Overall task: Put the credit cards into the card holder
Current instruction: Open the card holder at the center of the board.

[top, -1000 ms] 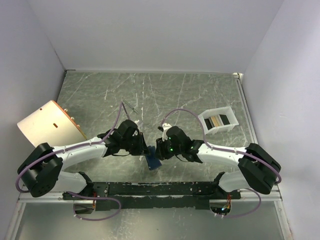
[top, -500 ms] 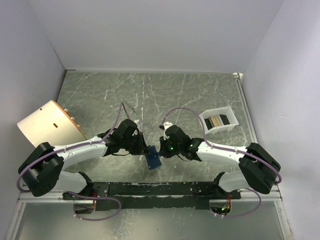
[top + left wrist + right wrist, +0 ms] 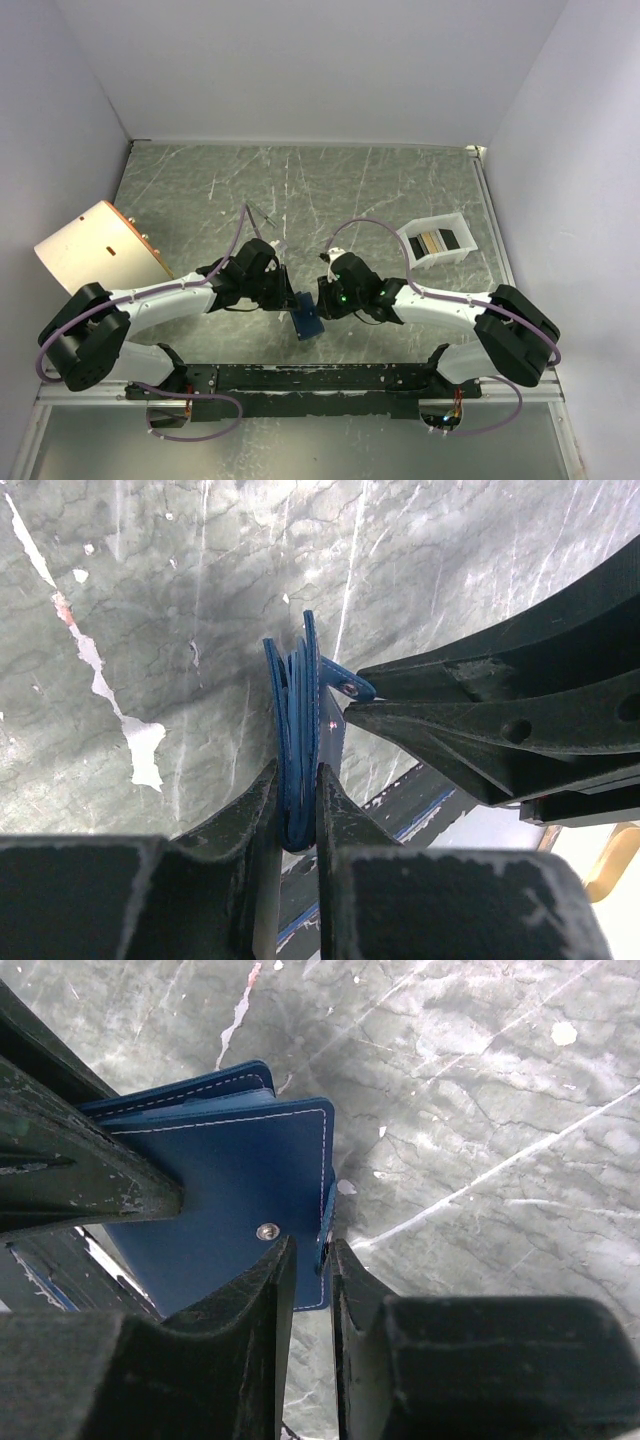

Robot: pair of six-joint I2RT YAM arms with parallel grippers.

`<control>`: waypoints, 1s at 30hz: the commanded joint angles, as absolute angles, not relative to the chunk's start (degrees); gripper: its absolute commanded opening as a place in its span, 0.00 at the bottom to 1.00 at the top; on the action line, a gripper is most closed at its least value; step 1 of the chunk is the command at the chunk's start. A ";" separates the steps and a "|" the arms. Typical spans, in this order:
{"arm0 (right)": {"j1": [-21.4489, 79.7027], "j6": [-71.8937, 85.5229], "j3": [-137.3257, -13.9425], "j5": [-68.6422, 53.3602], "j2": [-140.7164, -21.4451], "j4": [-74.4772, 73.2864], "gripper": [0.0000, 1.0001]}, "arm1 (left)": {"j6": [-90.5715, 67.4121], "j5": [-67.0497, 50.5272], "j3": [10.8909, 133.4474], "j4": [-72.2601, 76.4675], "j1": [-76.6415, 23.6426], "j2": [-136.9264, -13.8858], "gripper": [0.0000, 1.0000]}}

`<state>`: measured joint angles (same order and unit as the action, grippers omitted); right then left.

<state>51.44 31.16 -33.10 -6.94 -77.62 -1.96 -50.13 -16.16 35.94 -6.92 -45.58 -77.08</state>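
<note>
The card holder (image 3: pixel 308 320), a dark blue folded wallet, hangs upright just above the table between the two arms. My left gripper (image 3: pixel 296 302) is shut on its folded spine; in the left wrist view the layers (image 3: pixel 297 695) stand edge-on between my jaws (image 3: pixel 297 780). My right gripper (image 3: pixel 319 298) is part open around the snap tab (image 3: pixel 325 1225) at the wallet's edge, beside the metal snap on the blue face (image 3: pixel 220 1160). The credit cards (image 3: pixel 437 242), dark and tan, lie in the white tray at the right.
The white tray (image 3: pixel 414 249) stands on the marbled table right of the arms. A tan board-like object (image 3: pixel 100 250) leans at the left wall. The dark base rail (image 3: pixel 320 378) runs along the near edge. White walls enclose the table.
My right gripper has drawn back slightly to the right from the wallet's face to its edge. The left gripper and the wallet have stayed nearly still.
</note>
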 commanded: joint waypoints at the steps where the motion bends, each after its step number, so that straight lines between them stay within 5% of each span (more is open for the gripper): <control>1: 51.35 32.75 -32.59 -6.90 -77.60 0.22 0.20 | -48.10 -16.86 35.60 -7.74 -45.59 -77.91 0.14; 8: 51.29 32.88 -32.55 -4.62 -76.39 -0.74 0.00 | -47.47 -16.11 35.64 -7.22 -45.62 -78.32 0.20; 19: 51.31 36.46 -32.96 -4.66 -67.16 -5.60 0.00 | -42.95 -2.28 45.12 -19.57 -45.61 -75.42 0.66; 30: 51.24 46.04 -35.63 -10.27 -63.81 -2.33 0.00 | -45.53 5.21 44.95 -25.57 -45.61 -64.84 0.68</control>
<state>51.44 41.87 -33.04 -8.10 -64.18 -4.47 -44.42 2.70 46.28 -23.18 -45.58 -68.20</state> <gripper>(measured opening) 0.009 0.680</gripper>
